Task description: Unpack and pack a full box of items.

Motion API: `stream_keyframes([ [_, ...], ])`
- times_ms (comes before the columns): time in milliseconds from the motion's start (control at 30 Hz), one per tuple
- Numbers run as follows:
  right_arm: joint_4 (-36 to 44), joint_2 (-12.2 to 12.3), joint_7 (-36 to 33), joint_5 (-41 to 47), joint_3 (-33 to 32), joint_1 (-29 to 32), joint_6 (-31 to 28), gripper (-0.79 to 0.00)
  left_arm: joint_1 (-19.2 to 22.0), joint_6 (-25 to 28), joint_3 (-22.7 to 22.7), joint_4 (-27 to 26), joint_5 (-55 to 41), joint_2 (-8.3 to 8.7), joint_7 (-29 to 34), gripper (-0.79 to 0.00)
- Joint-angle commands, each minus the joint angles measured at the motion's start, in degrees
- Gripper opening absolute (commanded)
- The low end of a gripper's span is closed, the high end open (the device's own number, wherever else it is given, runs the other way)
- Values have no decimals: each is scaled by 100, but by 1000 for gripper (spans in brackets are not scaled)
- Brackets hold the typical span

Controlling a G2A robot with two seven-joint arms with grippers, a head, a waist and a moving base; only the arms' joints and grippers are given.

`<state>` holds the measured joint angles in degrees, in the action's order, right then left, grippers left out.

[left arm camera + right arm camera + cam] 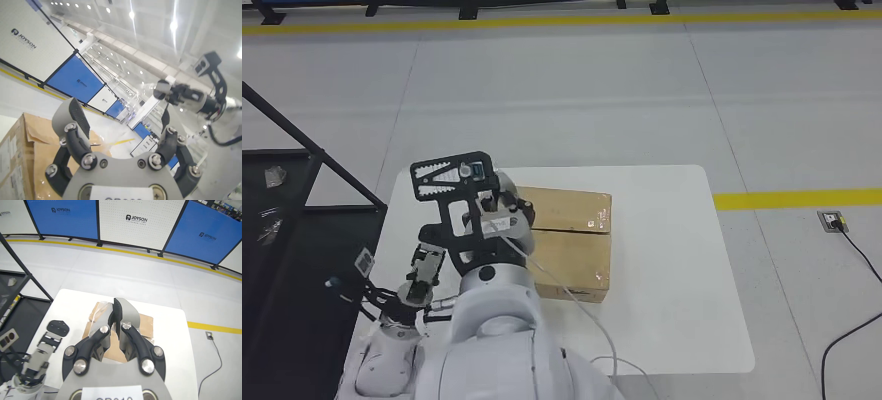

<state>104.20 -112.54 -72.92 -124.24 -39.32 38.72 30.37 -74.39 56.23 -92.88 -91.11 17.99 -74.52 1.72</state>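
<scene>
A closed brown cardboard box (567, 245) with clear tape along its seam lies on the white table (672, 300). My right gripper (115, 313) hangs high above the box (145, 325), near its left end, its fingers pressed together with nothing between them. In the left wrist view the right gripper (159, 91) shows from the side. My left gripper (121, 115) sits low at the table's near left corner beside the box (22, 151). It is tilted upward and open, holding nothing. In the top view the left gripper (425, 262) is just left of the box.
A black wire rack (282, 230) holding small items stands to the left of the table. The right third of the table (166, 342) is bare. On the floor to the right are a yellow line and a power socket (832, 220) with a cable.
</scene>
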Motion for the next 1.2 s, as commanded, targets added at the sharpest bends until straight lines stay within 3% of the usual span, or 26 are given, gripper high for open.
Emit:
stream_keyframes([
  [0,34,-1,18,9,0,-19,53,-785,7,129,12,44,277,-9,-117,0],
  [300,40,35,237,178,-32,99,-23,-785,7,129,12,44,277,-9,-117,0],
  [433,140,79,515,576,-146,222,53,-785,-49,-245,146,75,-205,14,176,0],
  [567,197,83,619,874,-181,216,222,-785,-24,-501,-93,18,917,34,7,0],
  [700,261,79,719,1222,-272,161,400,-785,-60,-725,-132,-63,2975,-16,-1113,0],
  [900,355,73,765,1514,-368,103,518,-785,-117,-1003,44,25,5237,-44,-3086,0],
  [1067,424,66,727,2011,-411,68,423,-785,-77,-2241,160,163,7160,-14,-4718,0],
  [1167,481,66,706,2308,-448,66,339,-785,41,-2814,293,368,7646,-8,-5385,0],
])
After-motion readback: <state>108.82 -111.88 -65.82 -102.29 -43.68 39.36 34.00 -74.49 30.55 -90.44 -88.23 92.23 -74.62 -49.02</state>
